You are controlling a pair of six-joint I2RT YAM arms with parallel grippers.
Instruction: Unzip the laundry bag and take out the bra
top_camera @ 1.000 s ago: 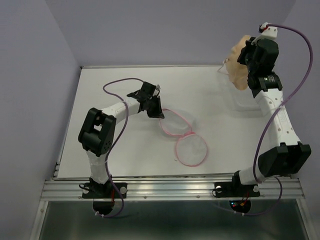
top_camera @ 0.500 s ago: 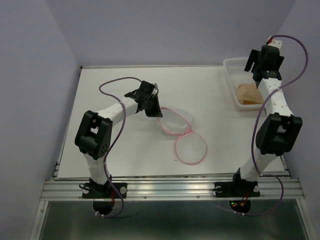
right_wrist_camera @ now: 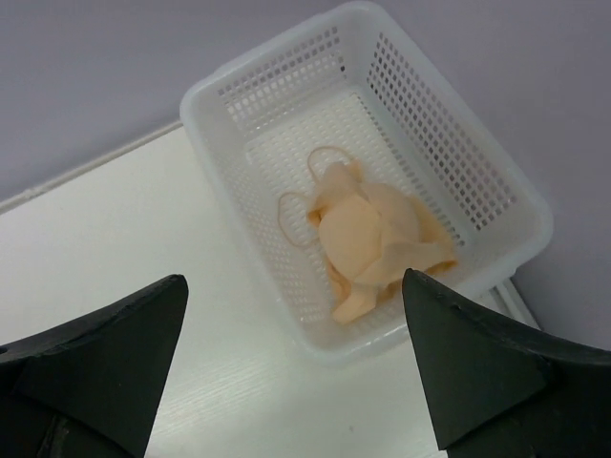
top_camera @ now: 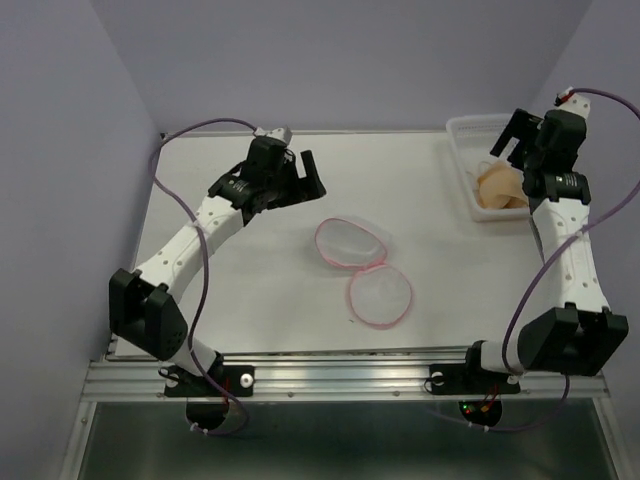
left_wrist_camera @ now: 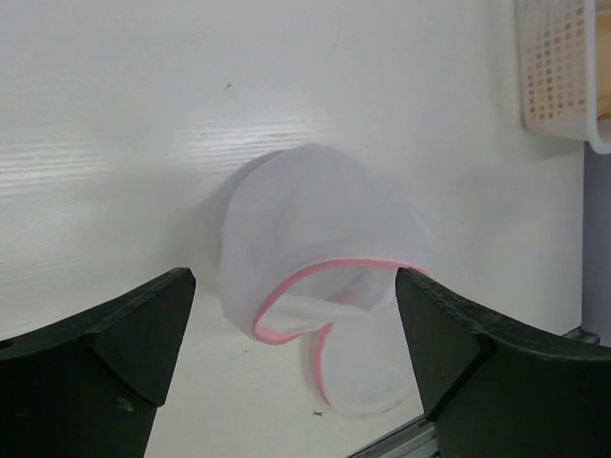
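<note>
Since bra (right_wrist_camera: 377, 239) lies in basket (right_wrist_camera: 477, 172) and bag (top_camera: 350, 240) gapes unzipped, I judge removal done (left gripper (left_wrist_camera: 295, 281), right gripper (right_wrist_camera: 296, 286) both spread, empty); next: park arms.

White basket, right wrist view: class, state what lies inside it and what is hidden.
Inside the basket lies the bra, a crumpled tan piece on the lattice floor with thin straps looping out. The floor beneath it is covered by the fabric.

We note the laundry bag (top_camera: 352, 243) white mesh, pink-rimmed; the bra (right_wrist_camera: 374, 240) tan-beige; the basket (right_wrist_camera: 449, 153) white lattice; the table (top_camera: 280, 310) plain white.
</note>
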